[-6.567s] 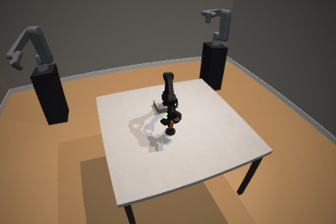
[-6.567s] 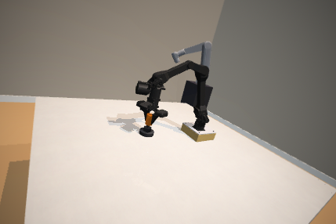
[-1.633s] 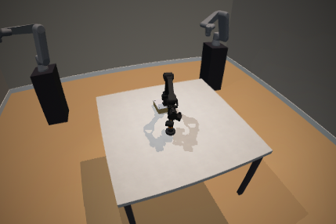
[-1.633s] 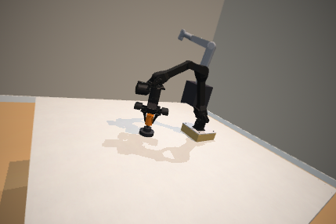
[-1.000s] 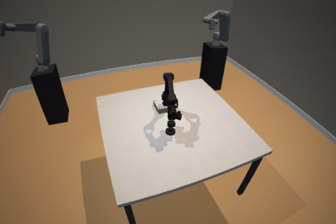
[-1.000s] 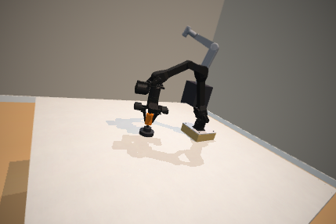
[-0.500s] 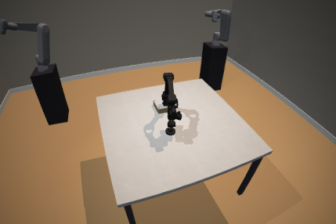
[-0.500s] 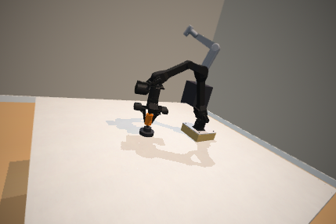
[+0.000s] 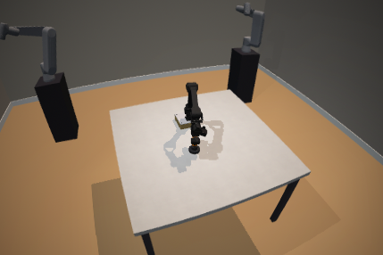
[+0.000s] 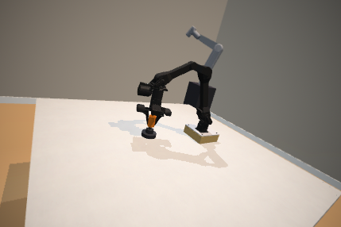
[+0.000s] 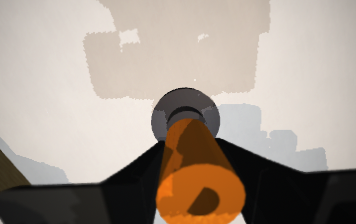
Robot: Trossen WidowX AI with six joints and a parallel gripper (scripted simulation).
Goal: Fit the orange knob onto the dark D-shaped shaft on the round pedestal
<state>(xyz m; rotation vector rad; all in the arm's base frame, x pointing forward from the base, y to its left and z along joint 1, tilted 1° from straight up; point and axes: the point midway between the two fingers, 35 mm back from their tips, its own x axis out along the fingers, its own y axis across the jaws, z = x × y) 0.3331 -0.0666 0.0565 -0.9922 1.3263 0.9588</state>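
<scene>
The orange knob [image 10: 152, 121] [image 11: 182, 145] is upright with a slight lean, held over the round pedestal [image 9: 194, 151] [image 10: 149, 135] [image 11: 162, 107]. Its top face shows a dark D-shaped hole [image 11: 206, 200] in the wrist view. The gripper [image 10: 151, 124] [image 11: 192, 144] is shut on the knob, one finger on each side, pointing down. The knob's lower end is at or just above the pedestal's raised centre; whether they touch cannot be told. The dark shaft and its flat side are hidden by the knob.
The arm's base stands on a yellowish block [image 9: 184, 126] [image 10: 208, 139] on the white table [image 9: 166, 196] [image 10: 108, 190]. Two grey arms [image 9: 50, 49] [image 9: 257, 28] stand on black pillars [image 9: 56, 109] [image 9: 243, 73] beyond the table. Shadows lie around the pedestal.
</scene>
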